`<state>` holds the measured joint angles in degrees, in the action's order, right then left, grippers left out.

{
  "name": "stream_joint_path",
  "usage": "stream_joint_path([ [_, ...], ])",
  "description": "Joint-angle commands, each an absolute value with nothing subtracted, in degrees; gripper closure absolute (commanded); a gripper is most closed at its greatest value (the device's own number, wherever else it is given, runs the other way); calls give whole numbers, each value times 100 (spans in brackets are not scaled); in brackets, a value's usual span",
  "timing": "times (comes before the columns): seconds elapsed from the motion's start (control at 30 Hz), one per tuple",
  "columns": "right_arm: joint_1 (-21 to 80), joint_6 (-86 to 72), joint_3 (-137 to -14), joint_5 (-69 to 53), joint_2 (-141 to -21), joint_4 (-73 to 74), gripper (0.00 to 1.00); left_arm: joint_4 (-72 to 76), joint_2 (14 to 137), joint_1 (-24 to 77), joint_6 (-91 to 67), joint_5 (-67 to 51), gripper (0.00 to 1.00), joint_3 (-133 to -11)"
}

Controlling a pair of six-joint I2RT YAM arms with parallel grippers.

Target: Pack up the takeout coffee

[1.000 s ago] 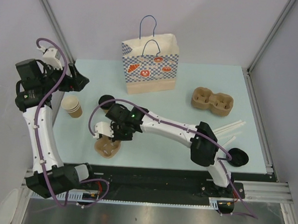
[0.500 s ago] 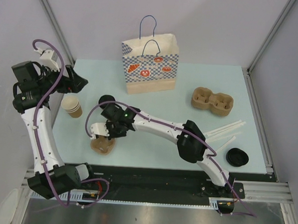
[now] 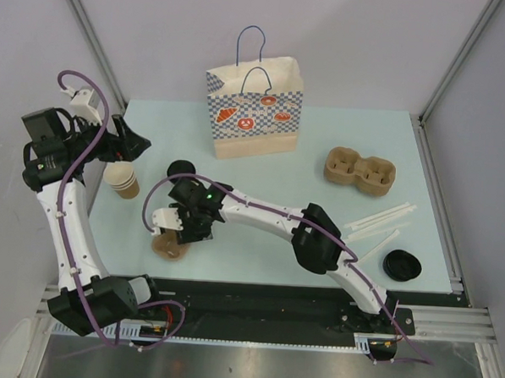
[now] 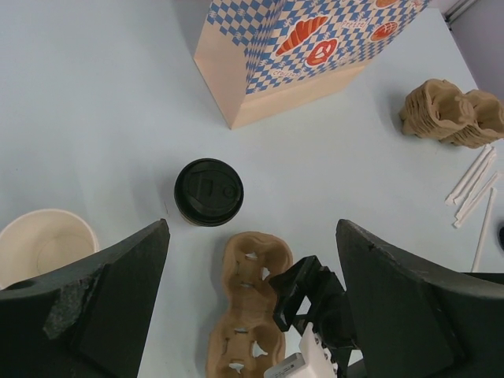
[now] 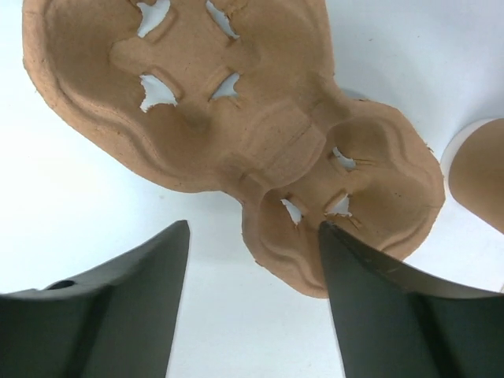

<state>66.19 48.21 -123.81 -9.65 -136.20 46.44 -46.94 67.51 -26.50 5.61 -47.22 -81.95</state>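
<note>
The pale blue table (image 3: 322,150) carries everything. The biggest thing on it is the paper bag (image 3: 255,113), with a blue checked pattern and thin handles, standing upright near the far edge with its mouth open.

The right arm reaches across to the left side of the table. The right gripper (image 5: 252,307) hangs above a single brown pulp cup carrier (image 5: 236,126) lying flat on the table. Its fingers are apart, with the near rim of the carrier showing between them, and they clamp nothing. The left gripper (image 4: 252,307) is raised over the left part of the table, its jaws spread wide and empty.

A second pulp carrier (image 3: 360,172) – it looks like a stack – sits well apart, on the right side. A stack of lidless brown cups (image 3: 122,180) stands near the left edge, below the left gripper.

The takeout coffee (image 4: 208,191), a small cup under a round black lid, stands upright on the table – between the bag and the single carrier, just beside the far end of this carrier.

A loose black lid (image 3: 402,265) lies near the right front corner, and some white straws (image 3: 382,219) lie just beyond it.
</note>
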Motion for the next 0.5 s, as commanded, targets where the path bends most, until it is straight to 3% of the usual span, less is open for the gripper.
stream_joint_path([
  [0.0, 6548, 4440, -12805, -870, -12992, 4675, 25, -4676, 6601, -2716, 651, -5036, 7, -8244],
  [0.27, 5609, 3394, -12868, -1309, -11183, 4843, 3, -4457, 6434, -2707, 466, -5492, 7, -8113],
  [0.47, 4152, 2569, -13051, -870, -10530, 4500, 0, -3710, 6284, -2690, -148, -5818, 7, -7753],
])
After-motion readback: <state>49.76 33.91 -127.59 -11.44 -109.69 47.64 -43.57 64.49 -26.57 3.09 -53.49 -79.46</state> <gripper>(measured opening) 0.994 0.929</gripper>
